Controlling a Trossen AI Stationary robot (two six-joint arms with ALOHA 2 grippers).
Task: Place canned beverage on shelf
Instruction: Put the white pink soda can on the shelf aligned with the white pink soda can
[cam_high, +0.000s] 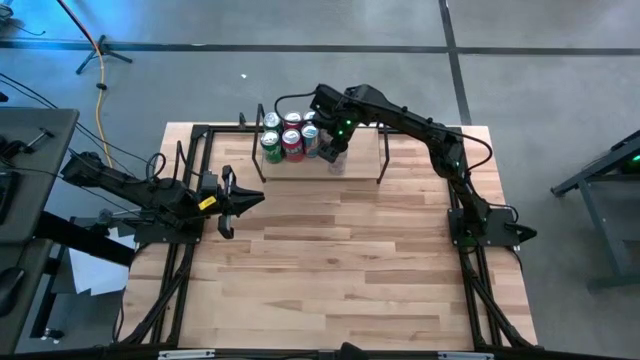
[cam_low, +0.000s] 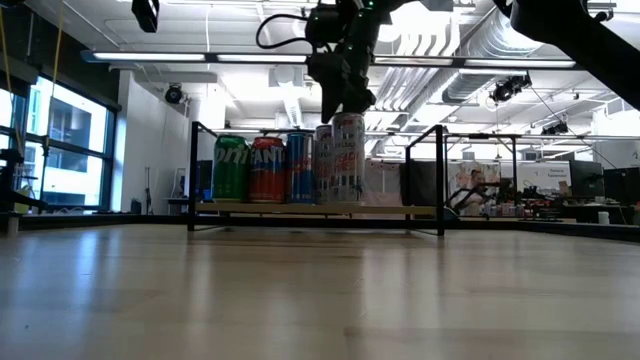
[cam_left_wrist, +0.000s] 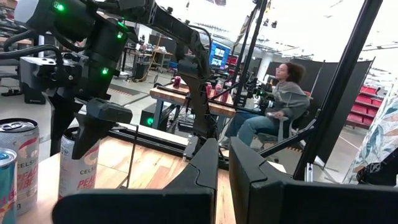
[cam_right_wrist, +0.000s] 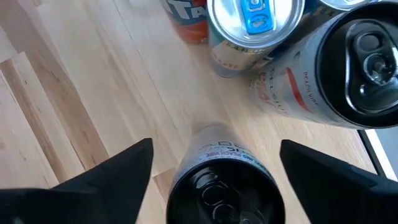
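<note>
The shelf (cam_low: 300, 209) stands at the table's far edge, a pale board with black wire uprights. On its left part several cans stand upright in a cluster: green (cam_low: 230, 168), orange-red (cam_low: 267, 168), blue (cam_low: 299, 168) and white ones. The white can (cam_right_wrist: 224, 186) nearest the shelf's middle stands on its base on the board. My right gripper (cam_right_wrist: 216, 149) points down over it, open, one finger on each side of its top with a gap showing on both sides. My left gripper (cam_high: 238, 196) hovers shut over the table's left side, holding nothing.
The shelf's right third (cam_high: 360, 160) is bare board up to the right upright (cam_low: 441, 180). Bare tabletop (cam_high: 350, 260) lies between the shelf and the near edge. A person sits in the room beyond the table (cam_left_wrist: 280, 106).
</note>
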